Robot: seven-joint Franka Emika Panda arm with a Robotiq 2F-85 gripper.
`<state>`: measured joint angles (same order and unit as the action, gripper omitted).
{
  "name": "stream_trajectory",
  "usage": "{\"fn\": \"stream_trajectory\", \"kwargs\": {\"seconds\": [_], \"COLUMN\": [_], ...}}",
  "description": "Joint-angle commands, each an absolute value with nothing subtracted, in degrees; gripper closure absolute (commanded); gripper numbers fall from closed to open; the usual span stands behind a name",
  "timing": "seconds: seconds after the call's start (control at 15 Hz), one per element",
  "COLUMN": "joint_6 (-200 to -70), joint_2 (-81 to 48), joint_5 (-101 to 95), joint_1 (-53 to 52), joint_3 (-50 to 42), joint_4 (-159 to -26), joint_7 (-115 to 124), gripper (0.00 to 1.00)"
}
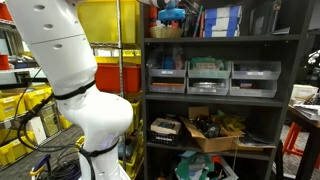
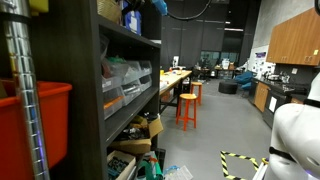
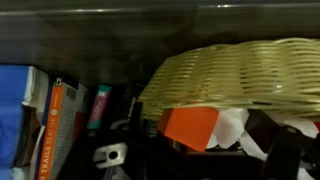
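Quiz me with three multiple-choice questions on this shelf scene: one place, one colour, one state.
1. Which level of the shelving unit holds the wicker basket? A highest in view B middle C lowest
2. What colour is the nearer stool? A blue B orange C white
3. How is the cardboard box? A taped shut B open C flattened
A: it sits above the bins. B: seat and legs are orange. B: flaps up, contents showing.
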<state>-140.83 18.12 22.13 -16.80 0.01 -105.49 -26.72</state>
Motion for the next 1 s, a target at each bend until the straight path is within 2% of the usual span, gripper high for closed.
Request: {"fn": "stream_trajectory", "kwargs": {"seconds": [0.0, 0.93], "joint_6": [-141.46, -139.03], "joint_2": [17.15, 15.90], "joint_5": [20.96, 26.93], "joint_1": [-16.06, -16.23], "joint_3": [0.34, 0.13], "joint_4": [-103.69, -101.50], "joint_7": [-27.43, -25.09], "gripper": [0.00, 0.00]}}
